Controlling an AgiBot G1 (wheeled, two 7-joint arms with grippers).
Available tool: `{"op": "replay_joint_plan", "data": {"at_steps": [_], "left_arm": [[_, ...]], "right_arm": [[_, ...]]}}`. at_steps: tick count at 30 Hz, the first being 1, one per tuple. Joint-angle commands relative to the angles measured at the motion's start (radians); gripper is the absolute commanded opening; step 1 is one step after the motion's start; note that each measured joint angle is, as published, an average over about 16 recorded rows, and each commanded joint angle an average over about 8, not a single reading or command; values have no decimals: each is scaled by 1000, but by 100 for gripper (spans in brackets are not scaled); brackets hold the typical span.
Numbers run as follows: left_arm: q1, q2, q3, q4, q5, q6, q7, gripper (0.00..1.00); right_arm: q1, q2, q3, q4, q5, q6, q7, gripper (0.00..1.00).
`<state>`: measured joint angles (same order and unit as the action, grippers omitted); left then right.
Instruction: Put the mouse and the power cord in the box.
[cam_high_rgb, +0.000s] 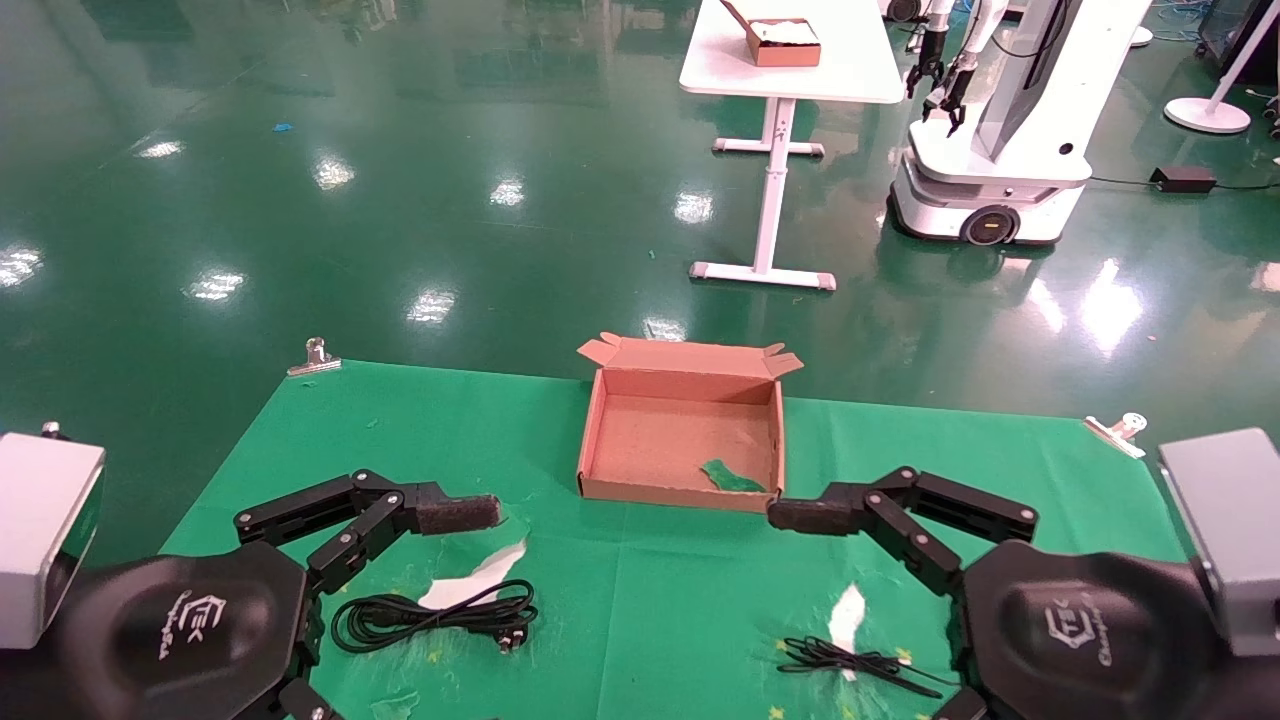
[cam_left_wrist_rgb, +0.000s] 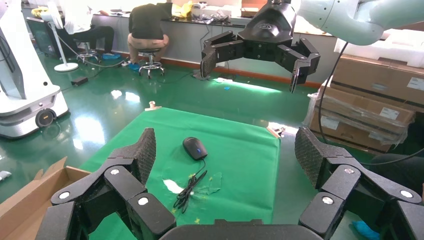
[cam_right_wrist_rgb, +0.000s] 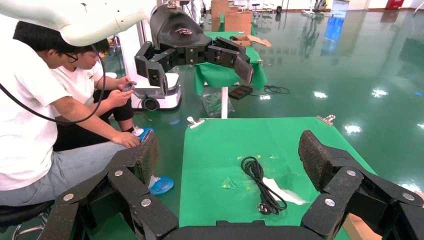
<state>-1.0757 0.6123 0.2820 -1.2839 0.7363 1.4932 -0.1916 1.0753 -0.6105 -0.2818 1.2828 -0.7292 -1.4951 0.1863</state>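
Note:
The brown cardboard box (cam_high_rgb: 680, 432) sits open at the middle of the green cloth, a green scrap (cam_high_rgb: 732, 477) inside. The coiled power cord (cam_high_rgb: 432, 612) with its plug lies left of centre near me, also in the right wrist view as the power cord (cam_right_wrist_rgb: 262, 186). The black mouse (cam_left_wrist_rgb: 194, 148) with its thin bundled cable (cam_left_wrist_rgb: 187, 190) lies on the right side; in the head view only the cable (cam_high_rgb: 858, 664) shows. My left gripper (cam_left_wrist_rgb: 227, 155) hovers open over the cord side, one finger (cam_high_rgb: 455, 513) showing. My right gripper (cam_right_wrist_rgb: 230, 155) is open and empty, its finger (cam_high_rgb: 812, 516) near the box's front corner.
Metal clips (cam_high_rgb: 316, 357) (cam_high_rgb: 1118, 429) pin the cloth's far corners. White torn patches (cam_high_rgb: 480, 575) show in the cloth. Beyond stand a white table (cam_high_rgb: 790, 70) with another brown box and another robot (cam_high_rgb: 1000, 130). People (cam_right_wrist_rgb: 55, 110) sit beside the table's left side.

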Motion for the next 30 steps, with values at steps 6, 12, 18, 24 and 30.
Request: {"op": "replay_joint_plan", "data": {"at_steps": [6, 12, 18, 24, 30], "left_arm": [[0, 0, 0, 0, 0, 0, 0, 100], [0, 0, 0, 0, 0, 0, 0, 100], [0, 0, 0, 0, 0, 0, 0, 100], [0, 0, 0, 0, 0, 0, 0, 100], [0, 0, 0, 0, 0, 0, 0, 100]], "right_arm": [[0, 0, 0, 0, 0, 0, 0, 100], [0, 0, 0, 0, 0, 0, 0, 100], [0, 0, 0, 0, 0, 0, 0, 100], [0, 0, 0, 0, 0, 0, 0, 100], [0, 0, 0, 0, 0, 0, 0, 100]]}}
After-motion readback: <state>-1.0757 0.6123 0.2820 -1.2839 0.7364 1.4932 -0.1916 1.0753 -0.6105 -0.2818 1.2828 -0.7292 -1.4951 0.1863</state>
